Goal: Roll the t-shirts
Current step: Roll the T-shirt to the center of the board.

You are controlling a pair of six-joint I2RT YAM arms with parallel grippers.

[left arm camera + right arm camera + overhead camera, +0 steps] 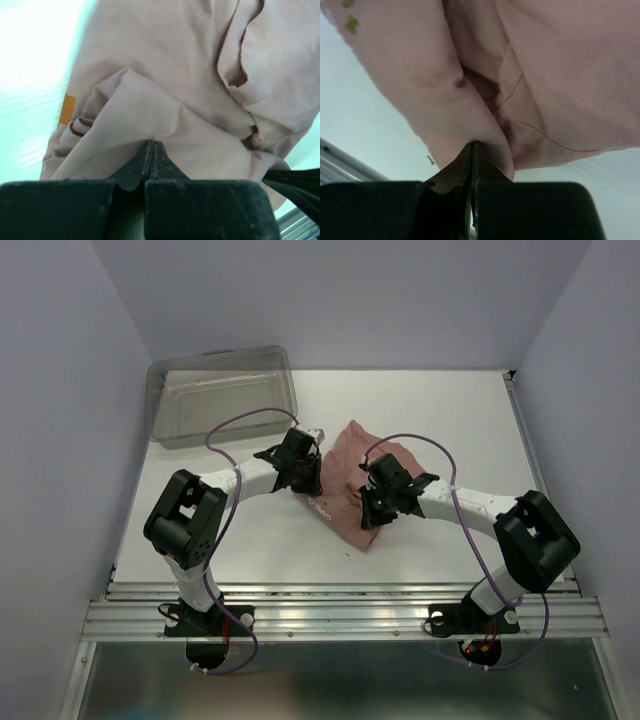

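My left gripper [150, 150] is pinched tight on a raised fold of the dusty-pink t-shirt [345, 455], at the shirt's left side; my right gripper [472, 150] is likewise closed on a fold of the same cloth, on its right side; the shirt sits bunched and creased on the white table [440, 420], midway between my two arms; an orange patch [68, 109] shows at its edge in the left wrist view; the clear grey bin [220, 390] stands at the far left corner, apart from the shirt.
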